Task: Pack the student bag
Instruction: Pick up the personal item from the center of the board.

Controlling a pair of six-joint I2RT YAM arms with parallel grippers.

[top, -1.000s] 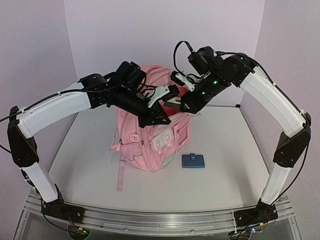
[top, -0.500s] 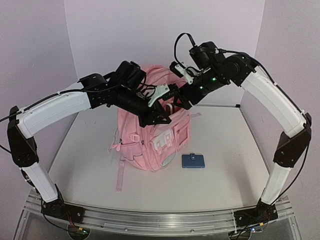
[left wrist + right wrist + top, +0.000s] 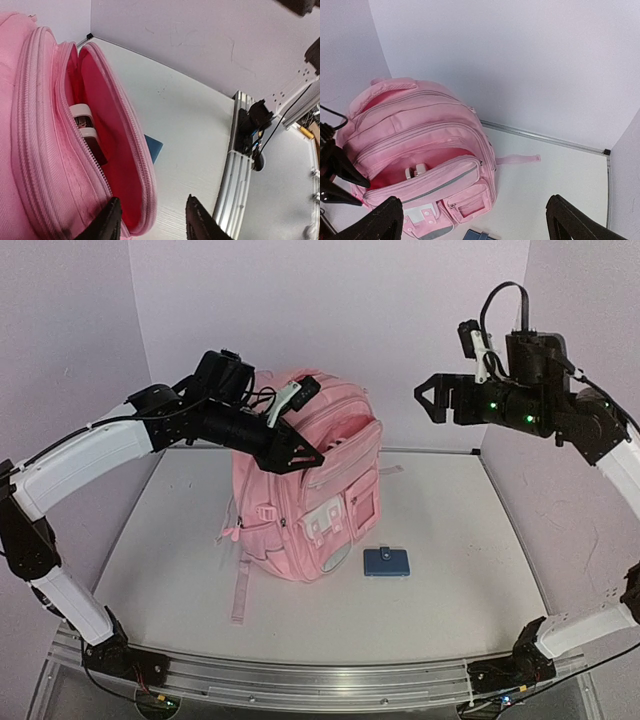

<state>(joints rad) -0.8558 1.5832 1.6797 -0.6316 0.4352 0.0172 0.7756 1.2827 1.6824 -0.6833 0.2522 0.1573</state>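
- Since a moment ago, your right hand (image 3: 428, 400) has swung away from the backpack (image 3: 300, 510), up and off to the right. Your left hand (image 3: 154, 210) has let go of the cloth.
- Left hand: its fingers are apart now, and the rim of the open pocket (image 3: 107, 115) shows between them. It pinches nothing.
- The backpack stands in the middle of the table (image 3: 450, 610), leaning back a little. A white thing (image 3: 80, 116) already sits deep in the open pocket.
- A small blue case (image 3: 387, 561) lies flat on the table, just in front of the backpack. I think it goes in next.
- Right hand: its fingers are spread wide and hold nothing. It is high up, well away from the backpack.
- To do this well, keep your left hand at the rim so the pocket does not flop shut. Bring your right hand straight down on the blue case and pinch it across its narrow way. Lift it clear, then slide it in beside the white thing.
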